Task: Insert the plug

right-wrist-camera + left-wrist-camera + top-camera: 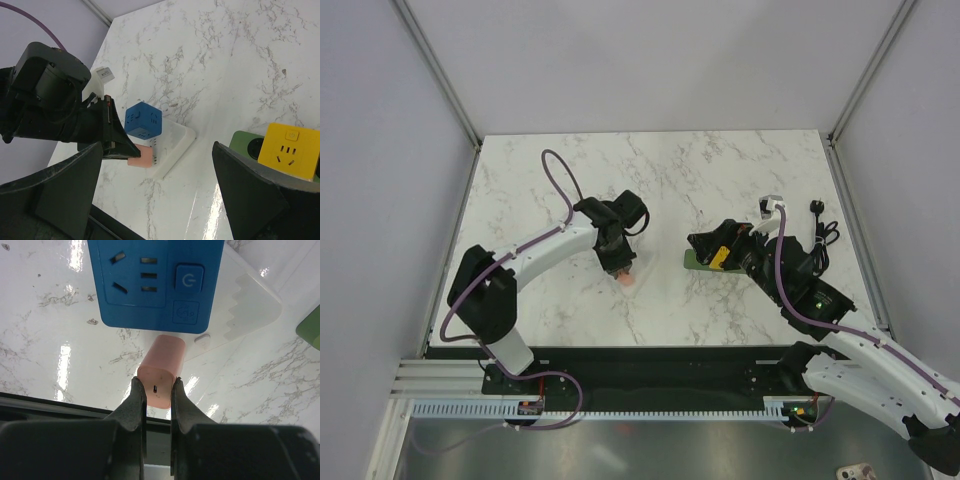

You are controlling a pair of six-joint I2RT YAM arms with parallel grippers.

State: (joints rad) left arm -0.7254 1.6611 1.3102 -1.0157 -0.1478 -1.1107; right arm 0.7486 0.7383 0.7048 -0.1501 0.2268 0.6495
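Grip on my left side looks firm: the left gripper [156,385] is clamped on a pink block [162,362]. It pinches the near end, where a small slot shows, and the far end points at the blue cube [155,280], just short of it. I read this as holding the plug to insert it. The pink block sits right beside the white base [245,305] that carries the blue cube, though I cannot tell whether the two are joined.

A yellow socket cube is well to the right of the blue cube. It sits on the dark green socket strip [245,142] on the tabletop [50,340]. My right gripper [156,150] has its jaws spread wide and holds nothing, with the yellow cube just past its right finger. My guess is that it is idle.

Writing is sparse. There is a power symbol on the blue cube's button, with a small emblem below it that I can't make out. Another power symbol sits above the socket slots on the yellow cube's face. No brand name is legible.
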